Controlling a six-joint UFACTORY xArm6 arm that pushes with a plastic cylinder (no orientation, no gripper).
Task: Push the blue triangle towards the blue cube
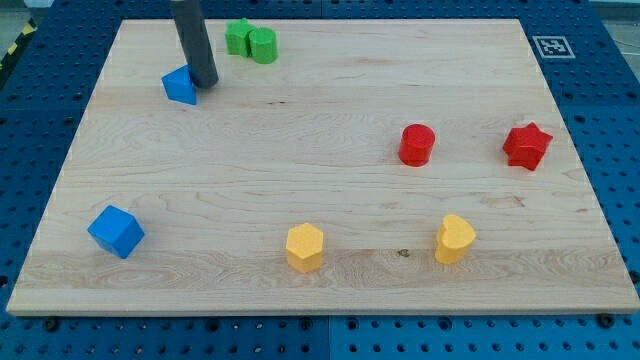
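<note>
The blue triangle (179, 86) lies near the view's top left of the wooden board (330, 120). My tip (204, 84) rests on the board right against the triangle's right side. The rod rises from there out of the view's top. The blue cube (116, 231) sits at the view's bottom left, well below the triangle.
Two green blocks (250, 42) touch each other at the view's top, right of the rod. A red cylinder (417, 144) and a red star (527, 146) sit at the right. A yellow hexagon (305, 247) and a yellow block (455, 239) sit near the bottom edge.
</note>
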